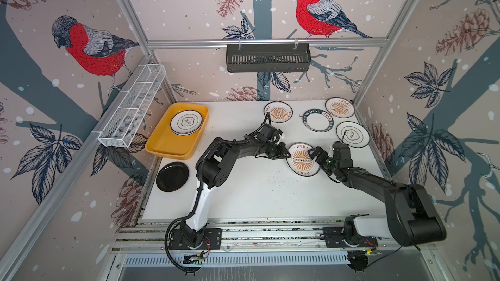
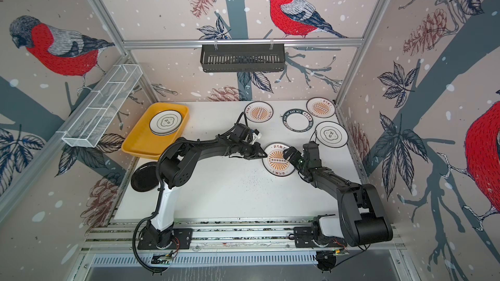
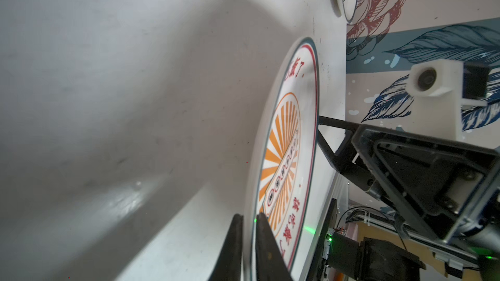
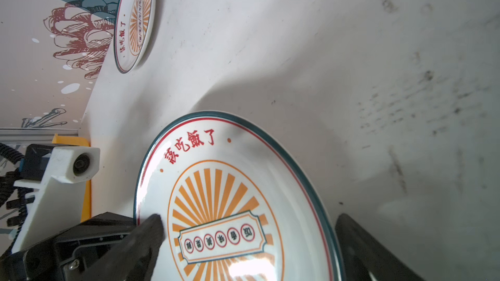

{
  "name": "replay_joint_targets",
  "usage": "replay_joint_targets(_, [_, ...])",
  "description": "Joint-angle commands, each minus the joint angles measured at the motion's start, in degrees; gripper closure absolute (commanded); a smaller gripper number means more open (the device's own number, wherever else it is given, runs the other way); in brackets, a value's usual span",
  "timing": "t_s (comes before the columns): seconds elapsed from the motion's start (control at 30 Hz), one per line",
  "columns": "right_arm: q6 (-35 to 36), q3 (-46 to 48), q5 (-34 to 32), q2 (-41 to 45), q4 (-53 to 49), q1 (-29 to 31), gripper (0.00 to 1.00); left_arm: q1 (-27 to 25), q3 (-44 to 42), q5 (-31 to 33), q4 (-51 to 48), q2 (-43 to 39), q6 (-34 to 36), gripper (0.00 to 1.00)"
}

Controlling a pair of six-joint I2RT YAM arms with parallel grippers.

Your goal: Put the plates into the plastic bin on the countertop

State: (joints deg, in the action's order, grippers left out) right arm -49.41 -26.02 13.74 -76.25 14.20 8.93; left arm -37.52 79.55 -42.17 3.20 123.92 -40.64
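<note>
One view, left wrist, shows left jaws clamped on sunburst plate (image 3: pixel 284 158) rim; top views hide it. Right jaws wide open over it. Yellow bin (image 1: pixel 167 144) on table (image 1: pixel 257 190) holds maybe three stacked plates (image 1: pixel 186 122).

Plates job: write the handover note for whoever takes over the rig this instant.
Left gripper: shut, fingers pinching the rim of the middle sunburst plate.
Right gripper: open, at that plate's opposite edge, holding nothing.
Done: a stack of plates lies in the yellow bin.
Left: the pinched plate, plus five loose on the countertop: two back sunburst plates, the ringed plate, the emblem plate and the black plate in front of the bin.
</note>
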Motion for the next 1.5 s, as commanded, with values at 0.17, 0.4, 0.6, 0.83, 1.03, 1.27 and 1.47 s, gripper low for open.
replay_joint_targets(0.17, [3.5, -3.6, 0.2, 6.2, 0.2, -0.1, 0.00, 3.1, -8.8, -2.8, 19.6, -6.2, -10.7, 0.95])
replay_joint_targets(0.4, [7.0, -8.0, -0.6, 12.2, 1.5, 1.6, 0.00, 7.4, -14.7, -0.3, 20.8, -13.8, -11.7, 0.97])
replay_joint_targets(0.6, [8.4, -9.9, -1.1, 15.5, 5.8, 6.2, 0.00, 12.0, -20.2, 1.4, 22.6, -19.7, -13.6, 0.98])
replay_joint_targets(0.83, [11.8, -12.5, -0.6, 15.4, 9.9, 13.4, 0.00, 20.1, -25.0, 3.4, 20.9, -26.6, -12.7, 0.98])
replay_joint_targets(1.03, [14.5, -14.1, 2.1, 12.0, 16.4, 20.9, 0.01, 28.8, -27.1, 5.2, 16.3, -31.7, -10.7, 0.98])
replay_joint_targets(1.27, [19.0, -20.6, 4.1, 4.8, 17.1, 28.8, 0.00, 38.7, -30.6, 6.8, 14.9, -36.5, -10.3, 0.98])
replay_joint_targets(1.47, [21.8, -26.9, 9.0, -2.2, 15.4, 32.9, 0.01, 47.3, -32.9, 7.6, 15.1, -38.6, -10.8, 0.98])
